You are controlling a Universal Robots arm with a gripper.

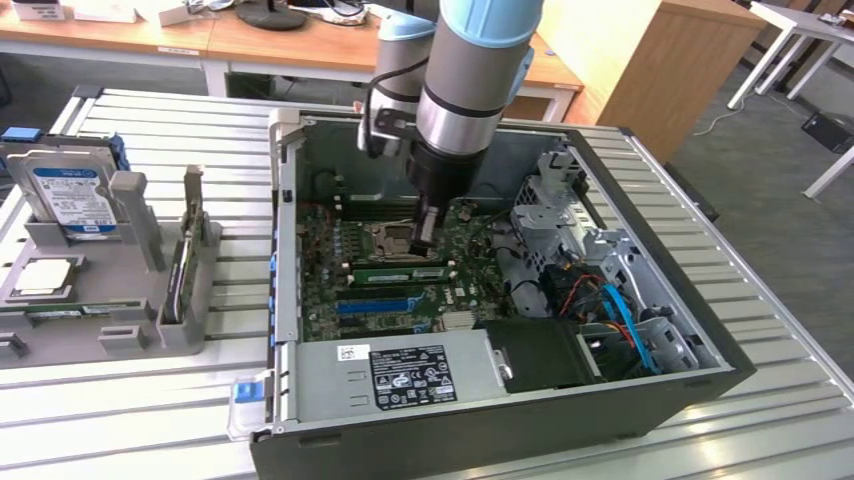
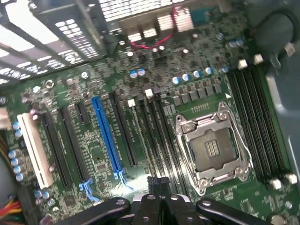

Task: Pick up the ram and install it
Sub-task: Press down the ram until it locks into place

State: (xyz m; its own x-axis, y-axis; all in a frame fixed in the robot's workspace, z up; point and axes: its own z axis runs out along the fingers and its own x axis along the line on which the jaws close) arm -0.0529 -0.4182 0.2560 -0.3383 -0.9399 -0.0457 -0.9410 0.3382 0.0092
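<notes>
Ram (image 1: 395,263) appears as a long green stick lying along the memory slots (image 2: 157,140), just below the processor socket (image 1: 396,238) at the centre of the exterior view. It looks placed in a slot, but whether it is fully seated cannot be told. The claw (image 1: 424,242) is closed, tip down at the stick's right end, with no grasp visible. For good seating, apply pressure straight down, keep the stick parallel to the slot, and avoid the socket (image 2: 211,147).

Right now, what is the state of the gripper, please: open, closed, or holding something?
Gripper: closed, down inside the computer case over the motherboard; whether it holds the ram cannot be told.
</notes>
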